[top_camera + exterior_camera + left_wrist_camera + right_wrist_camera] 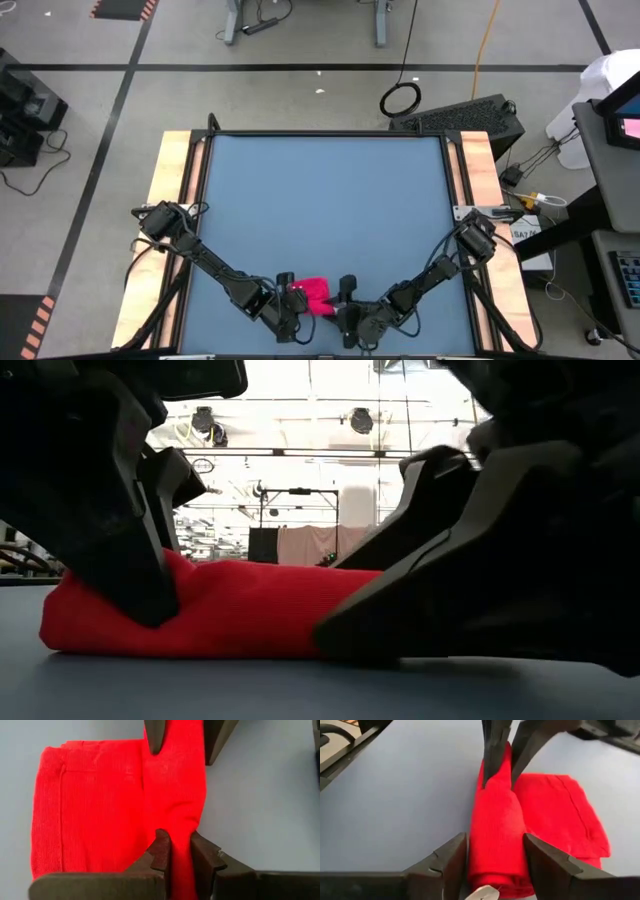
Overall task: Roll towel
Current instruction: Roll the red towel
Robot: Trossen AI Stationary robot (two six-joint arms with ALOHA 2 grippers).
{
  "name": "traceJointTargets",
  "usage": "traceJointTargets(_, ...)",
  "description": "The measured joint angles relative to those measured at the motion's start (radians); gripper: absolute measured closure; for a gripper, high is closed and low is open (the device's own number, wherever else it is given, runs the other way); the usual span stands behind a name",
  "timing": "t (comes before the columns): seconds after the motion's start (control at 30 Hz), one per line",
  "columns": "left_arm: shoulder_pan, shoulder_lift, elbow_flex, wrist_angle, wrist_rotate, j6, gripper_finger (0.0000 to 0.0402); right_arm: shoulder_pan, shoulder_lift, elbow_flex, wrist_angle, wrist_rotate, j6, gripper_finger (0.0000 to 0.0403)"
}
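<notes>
1. Where things are: the towel [314, 294] sits at the near edge of the blue counter [330, 200], between both arms. About half looks rolled into a tube; the rest lies flat beside it.
2. The left hand [179, 851] is pinched tight on one end of the roll. The right hand [495, 852] has its fingers spread either side of the other end, straddling the roll with a gap on both sides, so it's open and not gripping anything.
3. Biggest risk, I reckon: only one end is actually held. If the left hand turns or pushes while the right one just straddles, the roll could twist into a cone or go loose at the free end.
4. Soft cloth like this springs back. Let go too early and the tube probably unrolls onto the flat part.
5. The flat part is folded in layers with a hem showing. If the roll drags it instead of rolling over it, it could bunch up.
6. The two hands are really close together, so a bump between fingers seems possible.
7. Labels: a small white tag [482, 893] pokes out at the roll's end by the right hand. No writing readable on it, and no brand visible on the towel.
</notes>
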Motion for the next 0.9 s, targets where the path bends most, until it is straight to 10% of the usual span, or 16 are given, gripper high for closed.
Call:
traceJointTargets(0.43,-0.003,0.0,-0.002,0.002,-0.031,0.002,0.0333,-0.01,-0.005,0.004,-0.077,-0.041,0.222,0.0259)
traceJointTargets(0.9,-0.06,-0.039,-0.004,-0.031,-0.116,0.064,0.0072,-0.011,-0.006,0.002,-0.073,-0.081,0.46,0.0321)
